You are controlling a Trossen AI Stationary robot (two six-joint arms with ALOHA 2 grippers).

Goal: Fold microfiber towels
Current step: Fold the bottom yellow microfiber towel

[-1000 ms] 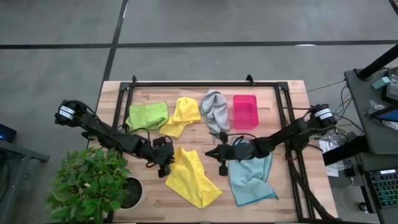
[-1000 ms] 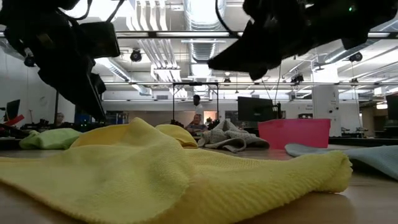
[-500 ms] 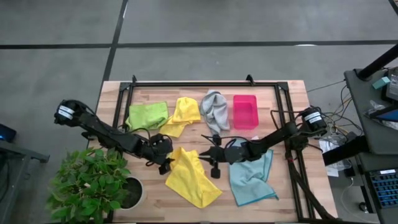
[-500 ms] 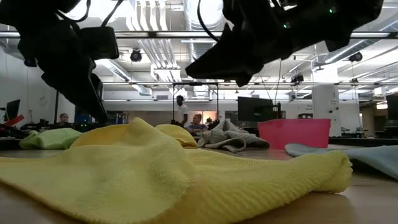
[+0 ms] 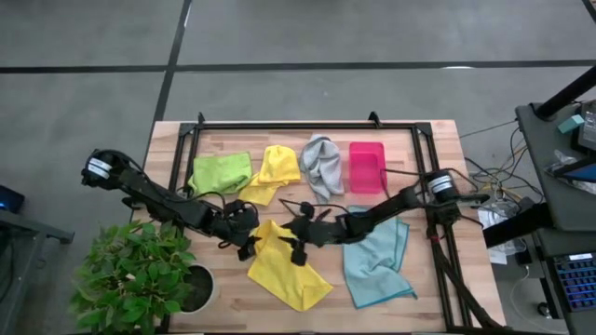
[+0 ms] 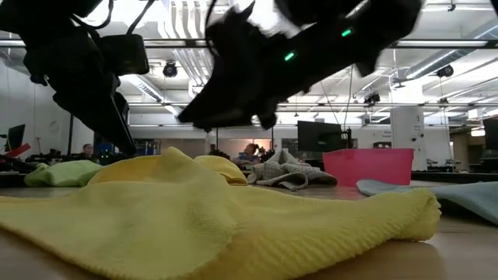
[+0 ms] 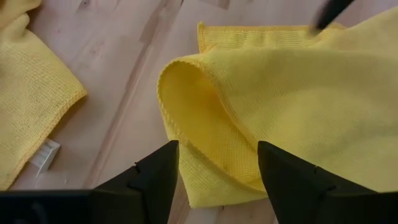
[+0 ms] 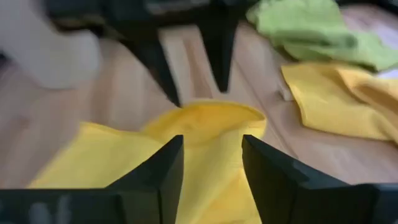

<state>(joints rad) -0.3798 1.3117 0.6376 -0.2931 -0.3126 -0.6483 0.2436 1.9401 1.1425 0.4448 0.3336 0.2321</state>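
Observation:
A yellow microfiber towel (image 5: pixel 287 270) lies crumpled on the table's near middle, its far-left corner folded over into a loop (image 7: pixel 186 149). My left gripper (image 5: pixel 247 246) stands open at that corner, a finger on either side of the fold (image 7: pixel 217 183); whether it touches, I cannot tell. My right gripper (image 5: pixel 294 244) (image 8: pixel 211 174) hovers open over the same towel, pointing toward the left gripper. Green (image 5: pixel 221 172), yellow (image 5: pixel 272 170) and grey (image 5: pixel 322 166) towels lie along the far side. A light blue towel (image 5: pixel 377 262) lies at the near right.
A pink-red tray (image 5: pixel 366 166) stands at the far right beside the grey towel. A black frame (image 5: pixel 279 126) runs round the wooden table. A potted plant (image 5: pixel 140 274) stands on the near left corner. People sit in the room beyond the table (image 6: pixel 249 154).
My right gripper has swung from the light blue towel toward the table's left, out over the yellow towel and close to my left gripper, sinking a little, and its fingers have opened. The yellow towel lies as before.

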